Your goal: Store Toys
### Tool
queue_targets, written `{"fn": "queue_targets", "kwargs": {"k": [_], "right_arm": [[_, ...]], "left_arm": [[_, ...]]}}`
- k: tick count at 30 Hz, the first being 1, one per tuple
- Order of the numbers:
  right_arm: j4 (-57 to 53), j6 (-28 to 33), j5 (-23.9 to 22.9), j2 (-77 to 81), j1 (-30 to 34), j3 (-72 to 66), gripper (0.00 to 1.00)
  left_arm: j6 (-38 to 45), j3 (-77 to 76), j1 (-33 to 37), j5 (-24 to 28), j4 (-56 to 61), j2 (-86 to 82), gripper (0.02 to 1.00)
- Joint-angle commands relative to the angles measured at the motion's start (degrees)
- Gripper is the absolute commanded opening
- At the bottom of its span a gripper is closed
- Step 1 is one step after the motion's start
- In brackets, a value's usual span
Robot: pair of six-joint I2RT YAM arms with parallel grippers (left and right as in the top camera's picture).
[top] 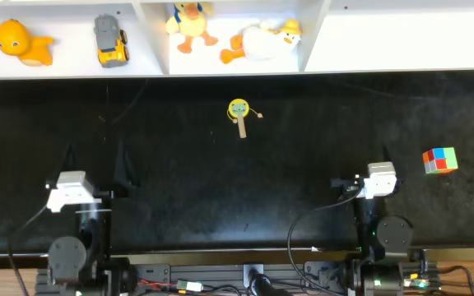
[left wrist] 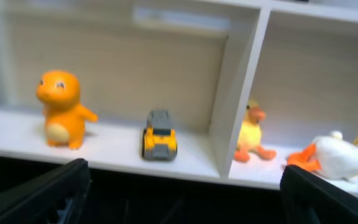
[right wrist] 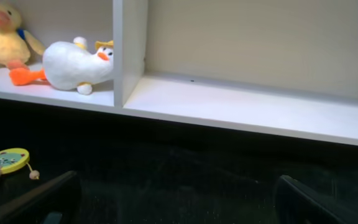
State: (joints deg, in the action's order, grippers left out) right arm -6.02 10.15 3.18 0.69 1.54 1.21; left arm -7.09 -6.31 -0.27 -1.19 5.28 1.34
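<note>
shelf [top: 385,49]: two plush ducks [top: 190,23], one smooth orange figure [top: 21,41], one boxy yellow truck [top: 110,41]. black tabletop [top: 179,181]: one round rattle drum [top: 239,111], one multicoloured cube [top: 439,160]. both arms' jaws spread.

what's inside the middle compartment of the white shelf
A yellow plush duck sits upright, and a white plush duck lies on its side beside it. The shelf floor right behind their bodies is hidden.

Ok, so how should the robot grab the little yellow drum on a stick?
Probably by the wooden stick, coming straight down from above and pinching across it. The drum toy lies flat on the black table, and the stick is its narrowest, straightest part.
</note>
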Motion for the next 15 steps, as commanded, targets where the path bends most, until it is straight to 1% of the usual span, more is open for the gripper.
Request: {"fn": "queue_targets", "kwargs": {"k": [1,6,8,11,12,15], "right_arm": [[0.44,-0.07,0.13,-0.48,0.37,-0.31,0.993],[0.44,-0.07,0.13,-0.48,0.37,-0.31,0.996],[0.44,-0.07,0.13,-0.48,0.37,-0.31,0.996],[0.44,-0.07,0.13,-0.48,0.37,-0.31,0.996],[0.44,-0.07,0.13,-0.48,0.37,-0.31,0.993],[0.44,-0.07,0.13,-0.48,0.37,-0.31,0.996]], "left_arm": [[2.62,2.25,0.26,-1.49,1.07,-1.18,0.998],[2.12,6.08,0.26,-1.84,0.52,-1.18,0.998],[1.01,5.88,0.26,-2.47,-3.74,-1.18,0.998],[0.85,5.88,0.26,-1.79,-9.92,-1.18,0.998],[2.03,5.84,0.28,-1.01,-10.25,-1.16,0.998],[5.53,5.84,0.33,-0.98,-10.23,-1.18,0.998]]}}
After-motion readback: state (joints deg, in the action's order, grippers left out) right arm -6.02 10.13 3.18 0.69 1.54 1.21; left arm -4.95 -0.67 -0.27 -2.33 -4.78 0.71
